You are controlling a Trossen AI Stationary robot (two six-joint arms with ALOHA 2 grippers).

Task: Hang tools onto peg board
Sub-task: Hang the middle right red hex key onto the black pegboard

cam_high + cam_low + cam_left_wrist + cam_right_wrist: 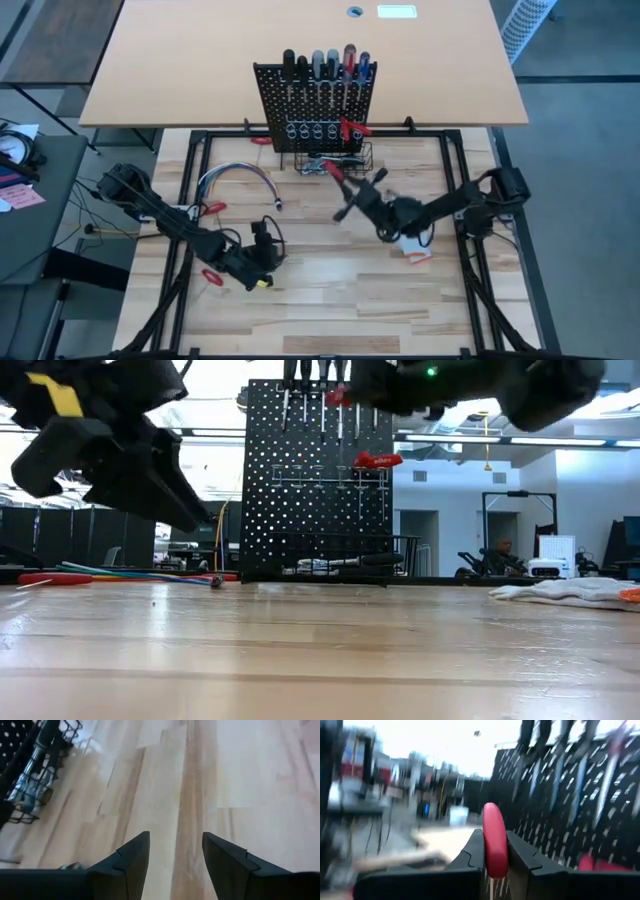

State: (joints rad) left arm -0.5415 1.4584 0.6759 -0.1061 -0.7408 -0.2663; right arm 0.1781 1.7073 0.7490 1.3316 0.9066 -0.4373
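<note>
The black peg board [315,100] stands at the table's far side, with several screwdrivers hung along its top and red pliers [352,128] on its ring row. A wire basket [335,160] sits at its base. My right gripper [352,192] is in the air just in front of the basket, shut on a red-handled tool [334,171]. My left gripper [268,238] hovers open over bare wood nearer the front left, with nothing between its fingers [131,862]. My right gripper pinches the tool's red handle [494,845] between its two fingers, and the rounded red end stands out past the fingertips. The tool is lifted clear of the table, in front of the peg board [580,795]. Part of the tool's thin shaft shows between the fingers.
A bundle of coloured cables [235,180] lies left of the basket. Red-handled tools lie on the table at the left [213,207] and front left [212,277]. A white glove [415,250] lies under the right arm. Open wood stretches across the front.
</note>
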